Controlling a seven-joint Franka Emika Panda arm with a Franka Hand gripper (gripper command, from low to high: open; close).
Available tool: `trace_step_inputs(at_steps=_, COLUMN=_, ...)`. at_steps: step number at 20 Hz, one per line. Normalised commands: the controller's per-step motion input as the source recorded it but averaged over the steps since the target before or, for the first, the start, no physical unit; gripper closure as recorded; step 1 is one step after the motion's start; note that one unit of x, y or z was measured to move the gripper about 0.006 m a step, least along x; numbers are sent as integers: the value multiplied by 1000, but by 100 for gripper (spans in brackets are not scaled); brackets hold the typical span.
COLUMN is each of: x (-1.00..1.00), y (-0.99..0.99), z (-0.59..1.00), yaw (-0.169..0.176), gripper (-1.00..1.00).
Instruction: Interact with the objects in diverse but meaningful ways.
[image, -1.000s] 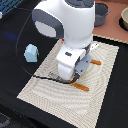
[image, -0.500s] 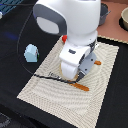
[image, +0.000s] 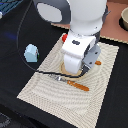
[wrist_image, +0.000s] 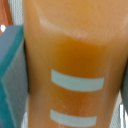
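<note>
The smooth orange object with pale stripes is clenched in the tool (wrist_image: 75, 75), filling the wrist view, and is held low over the round tan plate (image: 65, 71), seemingly for setting down.

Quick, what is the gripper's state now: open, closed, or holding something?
Gripper: holding something. The arm hides its fingers in the exterior view, but the wrist view shows an orange object with pale stripes up close between them.
</note>
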Motion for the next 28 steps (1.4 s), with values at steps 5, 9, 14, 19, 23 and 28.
trace_step_inputs(at_steps=5, x=-203, y=19, z=-187, yaw=47, gripper=100)
trace_step_inputs(at_steps=9, x=-247, y=0, z=-136, yaw=33, gripper=100)
trace_step_inputs(at_steps=14, x=-216, y=-12, z=-200, yaw=19, gripper=100)
trace_step_inputs(at_steps=19, x=-114, y=-24, z=-217, yaw=14, gripper=100)
trace_step_inputs(at_steps=23, x=-19, y=-51, z=-176, yaw=4, gripper=100)
trace_step_inputs(at_steps=28, x=194, y=-47, z=-16, yaw=0, gripper=100)
